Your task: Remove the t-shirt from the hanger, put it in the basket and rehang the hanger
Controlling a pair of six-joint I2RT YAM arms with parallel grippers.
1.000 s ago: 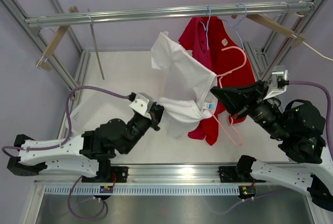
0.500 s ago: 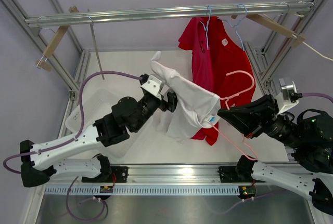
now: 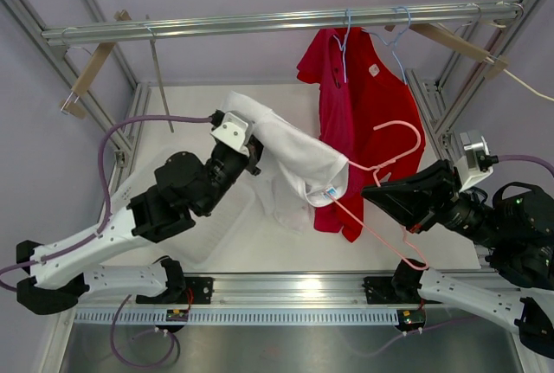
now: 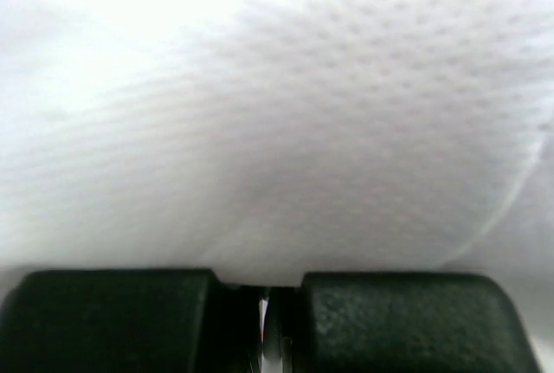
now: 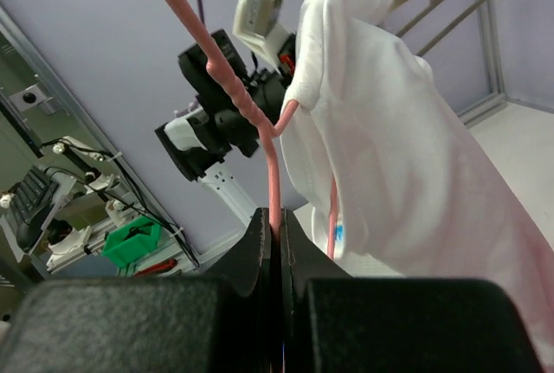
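The left gripper (image 3: 252, 155), jaws pinched shut on the white t-shirt (image 3: 294, 157), lies left of the pink hanger (image 5: 234, 89); the cloth stretches rightward to its collar, hooked on the hanger arm, whose wire the right gripper (image 5: 279, 228) clamps tight.

A silver metal rail (image 3: 216, 25) runs left to right across the far side, braced by a slanted wooden strut (image 3: 91, 70) at its left end and another (image 3: 454, 44) at its right. A red shirt (image 3: 363, 122) hangs from the rail on a pale blue wire hanger (image 3: 344, 44). A thin metal rod (image 3: 160, 79) hangs down at far left. Below lies a white tabletop (image 3: 199, 105) with a clear plastic bin (image 3: 223, 236) near left. In the right wrist view, a green bin (image 5: 134, 239) sits on distant shelving.
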